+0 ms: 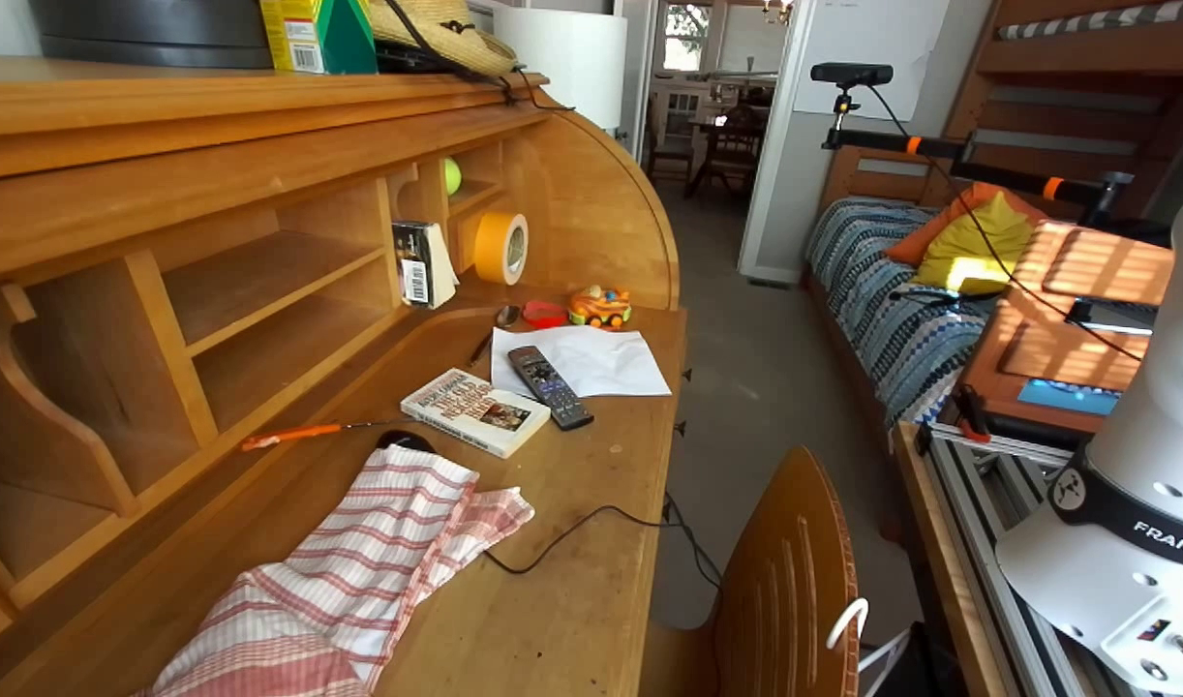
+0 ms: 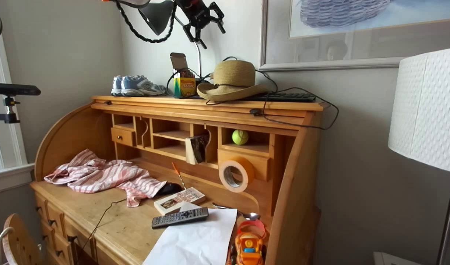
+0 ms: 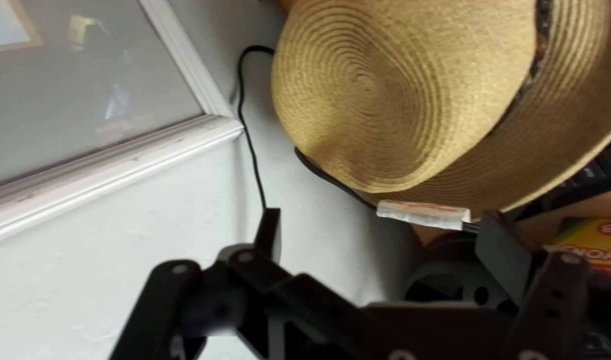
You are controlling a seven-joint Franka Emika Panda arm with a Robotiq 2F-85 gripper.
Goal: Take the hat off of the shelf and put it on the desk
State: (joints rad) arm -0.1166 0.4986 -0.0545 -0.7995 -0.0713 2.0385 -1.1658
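The tan straw hat (image 2: 234, 75) sits crown up on the shelf (image 2: 144, 100), the top board of the wooden desk (image 2: 133, 230). Its brim rests partly over a black keyboard. It also shows cut off at the top in an exterior view (image 1: 456, 41). My gripper (image 2: 214, 39) is open and empty, in the air above the shelf and a little to the left of the hat in that view. In the wrist view the hat (image 3: 375, 100) fills the upper right, beyond the spread fingers (image 3: 380, 220). The fingers appear apart from it.
A crayon box (image 2: 184, 86), blue-white shoes (image 2: 136, 86), a grey lamp (image 2: 157, 16), the keyboard (image 2: 291, 96) and loose cables share the shelf area. A framed picture (image 2: 343, 66) hangs behind. The desk holds a checked cloth (image 2: 99, 176), book (image 2: 179, 200), remote (image 2: 180, 218) and paper (image 2: 199, 243).
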